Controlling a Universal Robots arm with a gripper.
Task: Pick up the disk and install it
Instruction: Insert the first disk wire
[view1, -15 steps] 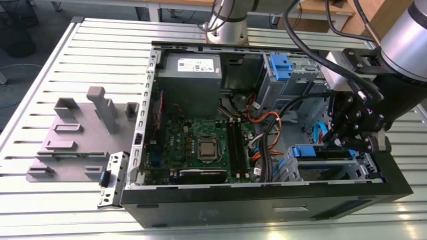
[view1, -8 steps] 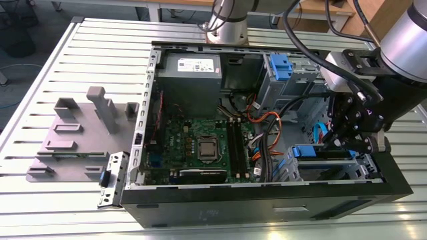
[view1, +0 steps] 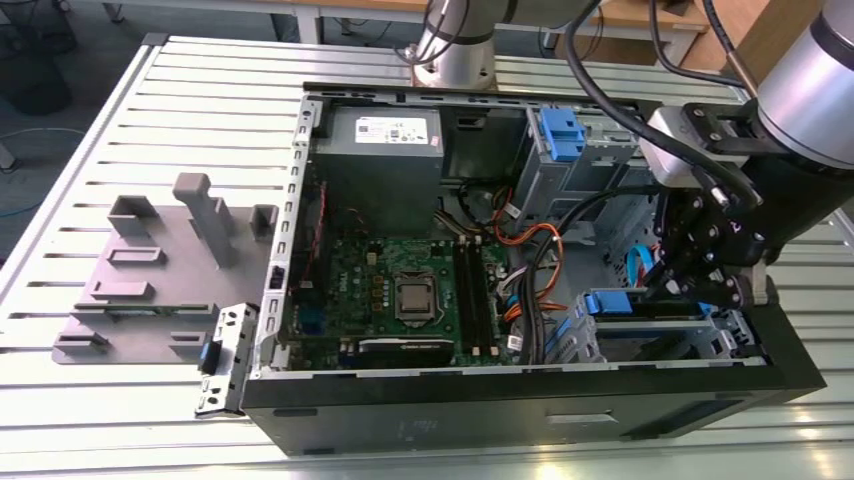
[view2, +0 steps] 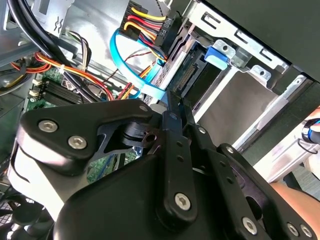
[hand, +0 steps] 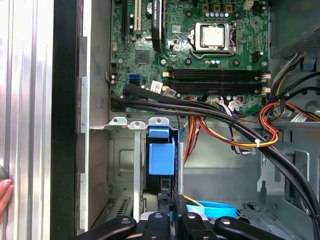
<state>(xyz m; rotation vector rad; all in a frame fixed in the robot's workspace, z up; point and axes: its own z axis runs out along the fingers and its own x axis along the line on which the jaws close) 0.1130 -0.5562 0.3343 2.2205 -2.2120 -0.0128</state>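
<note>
Exterior view: hand reaches down over the seated disk.

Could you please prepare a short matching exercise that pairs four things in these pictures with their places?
Things:
1. grey plastic stand with upright posts
2. large grey power-supply box
3. green motherboard
4. black robot pincer

Places:
A. floor of the open case
B. slatted table beside the case
C. above the drive bay with the blue tab
D. case corner nearest the arm's base

Pairs: 1-B, 2-D, 3-A, 4-C
</note>
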